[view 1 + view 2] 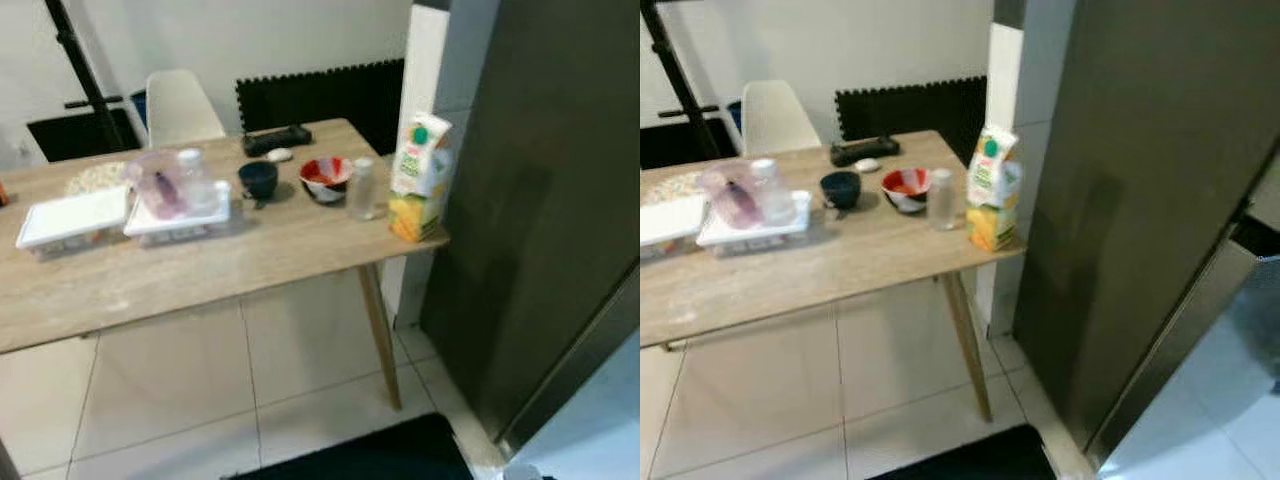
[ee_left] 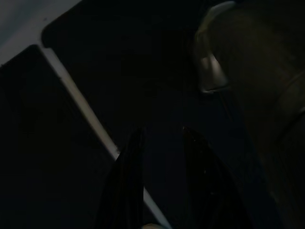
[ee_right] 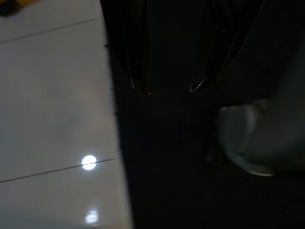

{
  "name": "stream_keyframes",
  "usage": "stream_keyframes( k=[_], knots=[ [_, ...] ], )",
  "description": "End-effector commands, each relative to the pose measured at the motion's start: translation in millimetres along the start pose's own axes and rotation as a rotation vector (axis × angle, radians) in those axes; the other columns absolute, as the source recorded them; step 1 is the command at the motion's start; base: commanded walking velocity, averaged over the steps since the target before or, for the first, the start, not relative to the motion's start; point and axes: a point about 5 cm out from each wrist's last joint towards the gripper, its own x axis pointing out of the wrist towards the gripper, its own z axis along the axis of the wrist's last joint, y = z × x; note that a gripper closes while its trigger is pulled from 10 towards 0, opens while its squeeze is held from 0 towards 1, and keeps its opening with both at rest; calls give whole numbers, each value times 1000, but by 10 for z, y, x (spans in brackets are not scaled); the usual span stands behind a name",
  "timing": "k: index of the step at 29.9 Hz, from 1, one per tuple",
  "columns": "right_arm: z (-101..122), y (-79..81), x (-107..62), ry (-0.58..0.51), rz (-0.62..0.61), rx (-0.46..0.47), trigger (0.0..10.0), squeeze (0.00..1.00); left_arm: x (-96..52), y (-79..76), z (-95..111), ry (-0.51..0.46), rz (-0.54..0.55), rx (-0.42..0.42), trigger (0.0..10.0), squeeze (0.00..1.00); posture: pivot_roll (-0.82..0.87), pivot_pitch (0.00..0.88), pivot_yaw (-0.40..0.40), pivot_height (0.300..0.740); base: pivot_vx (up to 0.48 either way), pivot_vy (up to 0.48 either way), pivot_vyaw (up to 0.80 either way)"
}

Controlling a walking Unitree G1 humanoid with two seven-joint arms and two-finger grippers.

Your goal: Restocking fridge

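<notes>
A green, white and yellow juice carton [image 1: 420,175] stands at the right corner of the wooden table [image 1: 200,270]. Beside it are a small clear bottle [image 1: 365,190], a red and white bowl [image 1: 326,178] and a dark cup [image 1: 258,180]. Further left lie two white lidded trays [image 1: 72,220], one carrying a pink tub [image 1: 160,185] and a bottle [image 1: 193,172]. The tall dark fridge [image 1: 540,200] stands shut just right of the table. My left gripper [image 2: 162,131] and right gripper [image 3: 169,89] hang idle over the dark mat, fingers apart and holding nothing.
A white chair [image 1: 180,105] and a black foam panel [image 1: 320,95] stand behind the table. A black remote-like object [image 1: 277,139] lies at the table's far edge. A black mat [image 1: 370,455] covers the pale tiled floor [image 1: 180,380] at my feet.
</notes>
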Motion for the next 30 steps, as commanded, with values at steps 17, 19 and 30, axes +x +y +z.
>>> stream_keyframes(
  k=[17, 19, 30],
  knots=[
    [21, 72, 10, -10, 19, 37, 10000, 0, -11, 92, 17, -8, 59, -25, 10000, 0, -12, 0, 11, 740, 0, -50, 0],
    [17, 75, 10, -9, 20, 40, 10000, 0, -9, 77, 14, -8, 48, -24, 10000, 0, -13, 0, 12, 740, 0, 0, 0],
    [13, 86, 11, -10, 23, 45, 10000, 0, -8, 68, 10, -4, 44, -18, 10000, 0, -12, 0, 12, 740, 248, 0, 0]
  ],
)
